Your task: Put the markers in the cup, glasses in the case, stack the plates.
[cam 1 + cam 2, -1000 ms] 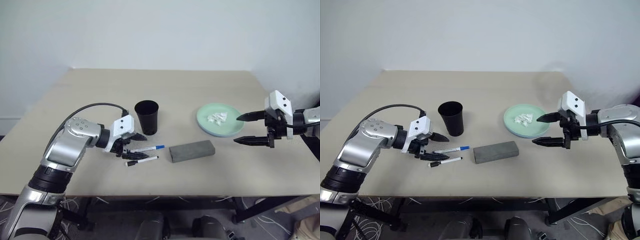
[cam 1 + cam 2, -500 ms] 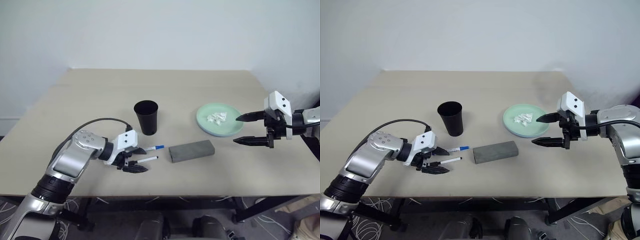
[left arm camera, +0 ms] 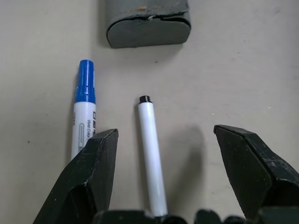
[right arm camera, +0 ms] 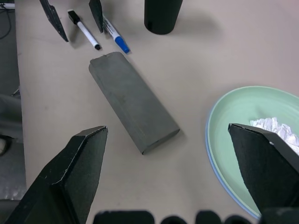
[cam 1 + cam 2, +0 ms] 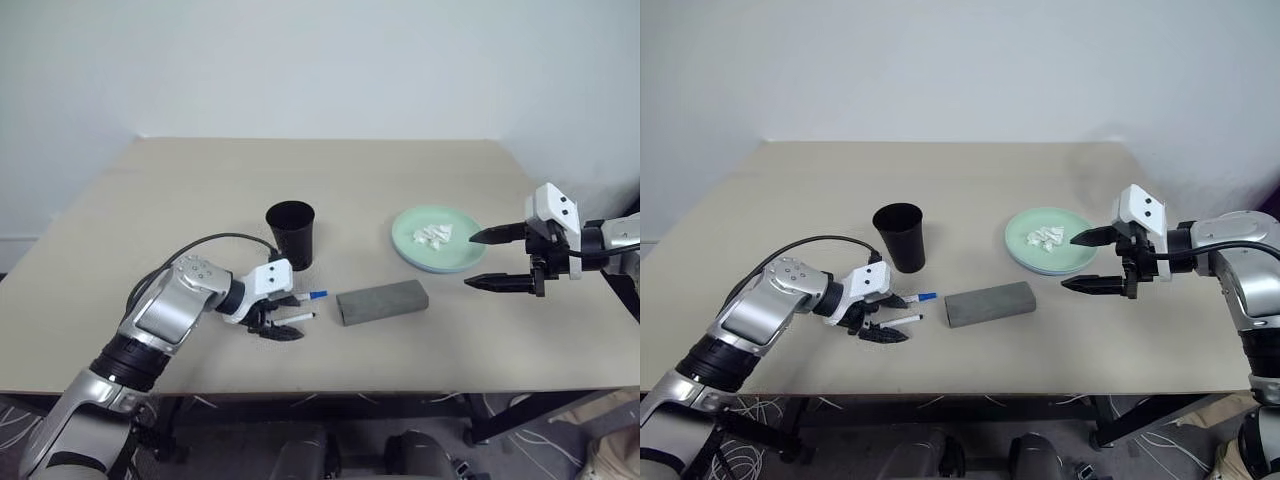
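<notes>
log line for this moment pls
left gripper: open, astride black marker | right gripper: open, by plates | blue marker: on table | case: shut

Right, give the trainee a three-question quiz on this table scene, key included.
1. True or false: the black-capped marker lies between the open fingers of the left end effector.
2. What lies on the mint green plate? A) glasses B) a white wad of tissue C) a marker
3. What stands on the table just behind the two markers, beyond the blue-capped marker?

Key: 1 true; 2 B; 3 the black cup.
</notes>
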{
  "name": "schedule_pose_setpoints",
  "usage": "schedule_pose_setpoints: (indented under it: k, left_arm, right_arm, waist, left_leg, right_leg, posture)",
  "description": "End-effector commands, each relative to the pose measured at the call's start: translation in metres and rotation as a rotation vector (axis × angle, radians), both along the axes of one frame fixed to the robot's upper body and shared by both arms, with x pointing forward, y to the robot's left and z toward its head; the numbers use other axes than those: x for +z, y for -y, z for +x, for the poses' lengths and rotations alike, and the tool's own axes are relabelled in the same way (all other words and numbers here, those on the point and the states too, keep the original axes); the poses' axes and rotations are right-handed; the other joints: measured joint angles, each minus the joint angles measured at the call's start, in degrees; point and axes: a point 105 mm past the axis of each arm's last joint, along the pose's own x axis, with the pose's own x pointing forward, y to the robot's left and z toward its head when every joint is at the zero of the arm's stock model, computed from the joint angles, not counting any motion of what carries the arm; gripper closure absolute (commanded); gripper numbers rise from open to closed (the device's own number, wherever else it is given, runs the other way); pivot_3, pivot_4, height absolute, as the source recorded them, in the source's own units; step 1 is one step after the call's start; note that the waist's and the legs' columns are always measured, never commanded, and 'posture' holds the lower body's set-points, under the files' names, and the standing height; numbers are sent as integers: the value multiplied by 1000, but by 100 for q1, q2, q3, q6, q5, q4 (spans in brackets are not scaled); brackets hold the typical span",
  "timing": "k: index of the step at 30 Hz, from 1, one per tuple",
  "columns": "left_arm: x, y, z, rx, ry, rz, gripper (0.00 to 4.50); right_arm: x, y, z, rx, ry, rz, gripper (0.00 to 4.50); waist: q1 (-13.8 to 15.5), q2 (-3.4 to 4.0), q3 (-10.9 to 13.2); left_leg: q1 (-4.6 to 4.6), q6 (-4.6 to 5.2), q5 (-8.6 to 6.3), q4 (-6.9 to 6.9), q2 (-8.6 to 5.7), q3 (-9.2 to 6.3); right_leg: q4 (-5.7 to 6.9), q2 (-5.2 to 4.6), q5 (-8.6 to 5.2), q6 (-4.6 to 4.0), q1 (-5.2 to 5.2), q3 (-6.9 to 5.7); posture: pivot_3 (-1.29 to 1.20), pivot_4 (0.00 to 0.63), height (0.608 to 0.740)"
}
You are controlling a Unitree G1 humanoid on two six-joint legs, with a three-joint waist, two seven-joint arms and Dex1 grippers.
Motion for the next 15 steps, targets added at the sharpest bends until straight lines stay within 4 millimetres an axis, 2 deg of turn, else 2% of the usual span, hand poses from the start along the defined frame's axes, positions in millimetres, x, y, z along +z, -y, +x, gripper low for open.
schedule_pose_setpoints:
  k: [1, 11, 15]
  left_arm:
    - [4, -3, 10, 14, 27, 40, 967]
    - [-3, -5, 12, 38, -11, 59, 967]
    - [-5, -4, 10, 32, -28, 59, 1852]
  right_arm:
    - [13, -1, 2, 9, 59, 0, 0]
    - [13, -3, 2, 11, 68, 0, 0]
    - [13, -3, 1, 12, 70, 0, 0]
  waist:
    - [0, 0, 0]
    - [2, 1, 0]
    - [0, 1, -1]
  left_leg:
    - [0, 0, 0, 0, 1, 0]
    - [1, 7, -4, 1, 2, 2]
    - [1, 15, -9, 1, 4, 3]
  right_leg:
    - [0, 0, 0, 0, -1, 0]
    - [0, -2, 2, -3, 0, 0]
    - [0, -1, 4, -6, 0, 0]
  posture:
    - [0, 0, 704]
    - [0, 0, 704]
    - [0, 0, 704]
